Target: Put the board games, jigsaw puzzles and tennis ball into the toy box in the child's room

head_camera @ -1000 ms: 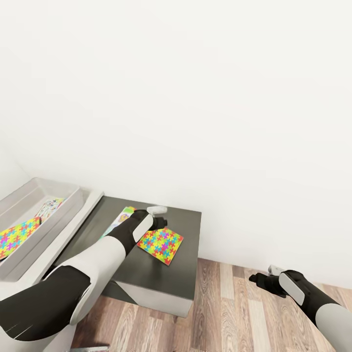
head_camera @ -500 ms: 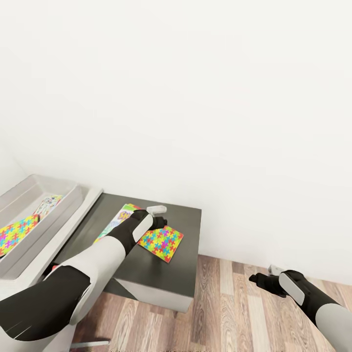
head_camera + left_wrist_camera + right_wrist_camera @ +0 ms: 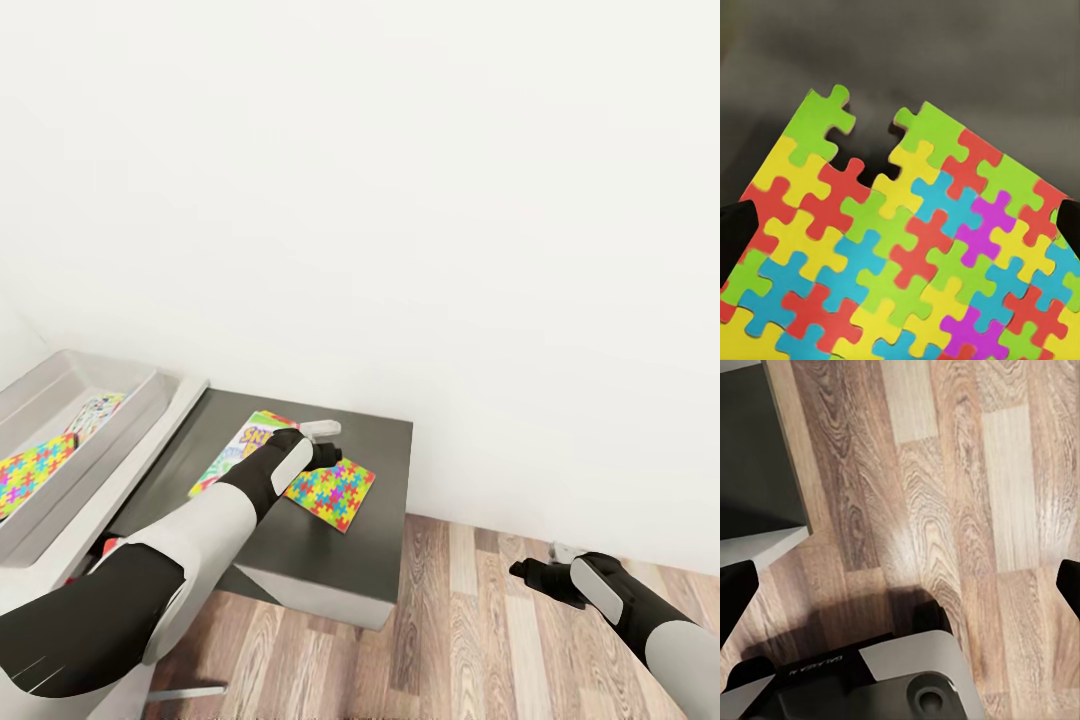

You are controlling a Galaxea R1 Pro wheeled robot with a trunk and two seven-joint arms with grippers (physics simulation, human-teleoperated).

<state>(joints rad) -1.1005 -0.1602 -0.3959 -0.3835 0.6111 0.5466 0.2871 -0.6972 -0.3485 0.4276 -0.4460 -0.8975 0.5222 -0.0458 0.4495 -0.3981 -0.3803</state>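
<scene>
On the dark lower side unit of the table [image 3: 380,440] lies one jigsaw puzzle [image 3: 332,492], flat, and this is the step in hand, as I judge it: picking this sheet up to bring it to the toy box [image 3: 130,400]. The left gripper [image 3: 322,442] hangs over the far edge of the puzzle. In the left wrist view the puzzle [image 3: 907,255] lies between the two dark fingertips [image 3: 735,232], which stand wide apart at both sides, so the gripper is spread and pinches nothing.

The sheet is square, so it has no real long axis; it is turned like a diamond, with one corner pointing toward the robot and one toward the wall. Just beside it, partly under the left arm, lies a board game [image 3: 238,450] whose long side runs from the wall toward the robot.

Because the sheet is so thin, the next move probably needs the fingers to go down at one edge or corner. The toy box already contains another puzzle [image 3: 30,470] and a game [image 3: 95,412].

The right gripper [image 3: 535,575] hangs over the wooden floor [image 3: 470,620], spread and holding nothing.
</scene>
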